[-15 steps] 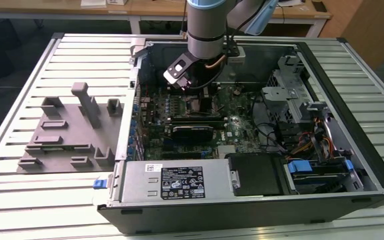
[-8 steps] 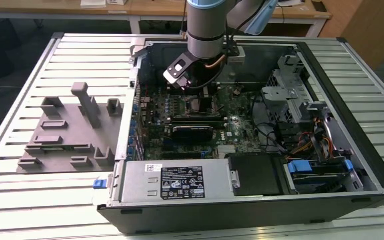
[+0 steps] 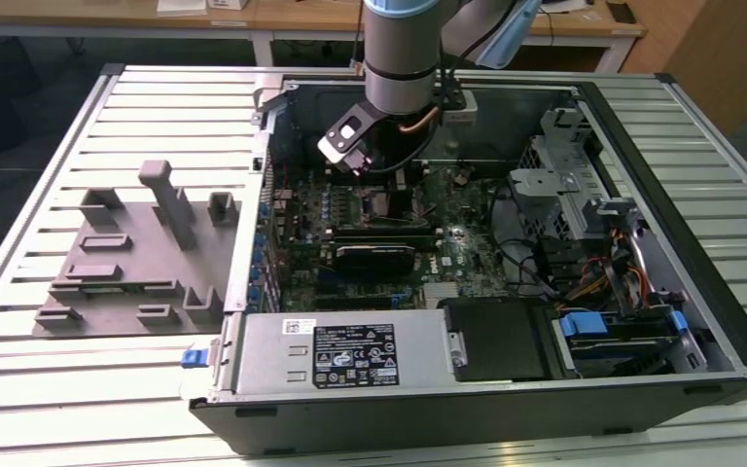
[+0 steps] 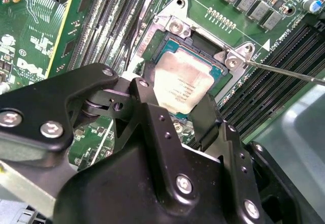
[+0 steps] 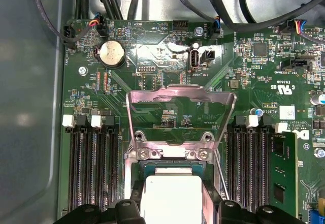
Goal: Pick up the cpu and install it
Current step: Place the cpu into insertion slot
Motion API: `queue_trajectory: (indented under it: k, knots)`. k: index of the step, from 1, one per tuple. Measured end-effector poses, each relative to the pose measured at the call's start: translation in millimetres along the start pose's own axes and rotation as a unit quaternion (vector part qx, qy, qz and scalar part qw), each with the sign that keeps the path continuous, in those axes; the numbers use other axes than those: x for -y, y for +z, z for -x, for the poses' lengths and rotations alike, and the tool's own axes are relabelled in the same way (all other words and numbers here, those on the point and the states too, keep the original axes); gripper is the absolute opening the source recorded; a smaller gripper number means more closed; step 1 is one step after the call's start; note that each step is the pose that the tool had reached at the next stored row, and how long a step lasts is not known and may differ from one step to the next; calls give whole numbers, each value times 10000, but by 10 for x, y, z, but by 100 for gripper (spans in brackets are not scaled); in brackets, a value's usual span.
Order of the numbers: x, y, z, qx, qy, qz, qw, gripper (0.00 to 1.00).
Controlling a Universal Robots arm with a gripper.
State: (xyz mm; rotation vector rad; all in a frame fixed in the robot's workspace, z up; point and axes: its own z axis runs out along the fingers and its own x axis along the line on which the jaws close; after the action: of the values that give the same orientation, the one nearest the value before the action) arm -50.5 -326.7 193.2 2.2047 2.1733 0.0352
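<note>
cpu (image 4: 182, 84) at open socket (image 4: 175, 28), inside case (image 3: 478, 418); claw (image 4: 174, 104) above

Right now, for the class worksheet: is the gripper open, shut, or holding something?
Gripper: part open over the cpu, fingers at two opposite edges, not holding it, at the open socket.

Small white lettering dots the circuit board (image 5: 152, 51); faint print crosses the cpu (image 4: 183, 84); a black label (image 3: 354, 356) fronts the power supply (image 3: 264, 362).
</note>
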Motion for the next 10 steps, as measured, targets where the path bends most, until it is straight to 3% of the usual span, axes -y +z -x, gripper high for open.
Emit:
queue_trajectory:
  k: [2, 3, 10]
  knots:
    - [0, 0, 0, 0, 0, 0, 10000, 54]
    - [0, 0, 0, 0, 0, 0, 10000, 60]
    - [-2, -55, 2, 2, 0, -1, 10000, 60]
